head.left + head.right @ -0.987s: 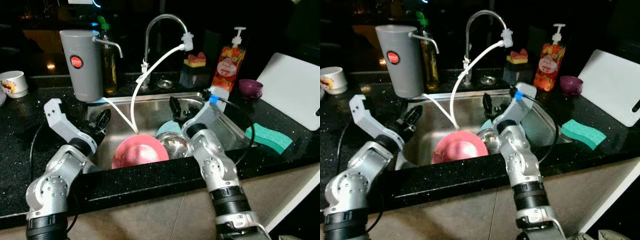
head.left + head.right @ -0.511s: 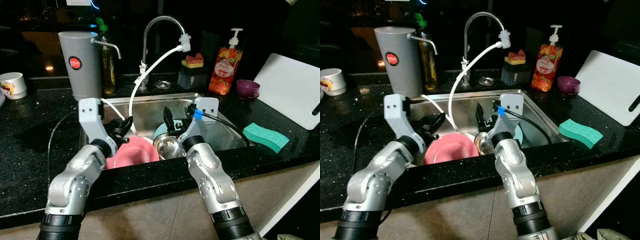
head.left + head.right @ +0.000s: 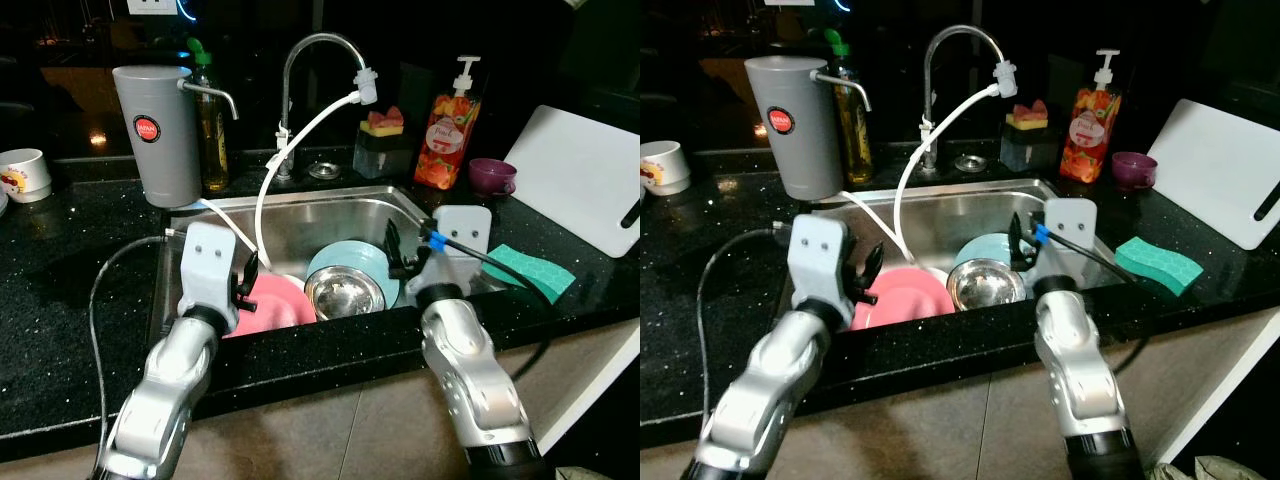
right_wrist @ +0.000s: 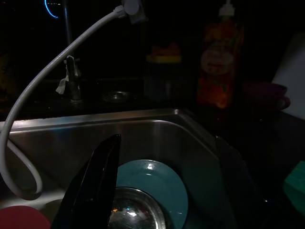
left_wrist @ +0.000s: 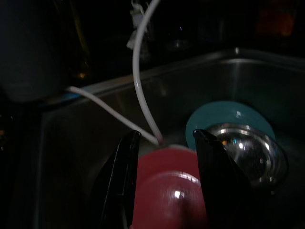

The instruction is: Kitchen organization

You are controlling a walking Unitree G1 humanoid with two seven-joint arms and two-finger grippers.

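A steel sink [image 3: 300, 203] holds a pink plate [image 3: 278, 304], a teal plate [image 3: 352, 262] and a steel bowl [image 3: 345, 292] resting on the teal one. My left gripper [image 3: 246, 279] hovers open just over the pink plate's left edge; in the left wrist view its fingers [image 5: 125, 181] straddle the pink plate [image 5: 167, 191]. At the sink's front right, my right gripper [image 3: 392, 252] is open beside the teal plate, holding nothing. In the right wrist view the teal plate [image 4: 157, 179] and steel bowl [image 4: 131, 210] lie below its spread fingers [image 4: 97, 181].
A faucet [image 3: 305, 55] with a white hose [image 3: 285, 150] loops into the sink. A grey water filter [image 3: 156, 130], soap bottle [image 3: 447, 125], purple cup [image 3: 493, 175], green sponge [image 3: 530, 270], white cutting board [image 3: 580, 180] and white mug [image 3: 22, 172] stand on the black counter.
My left gripper swung from the sink's left rim in over the pink plate. My right gripper drew back and rightward, off the steel bowl, to the sink's front right.
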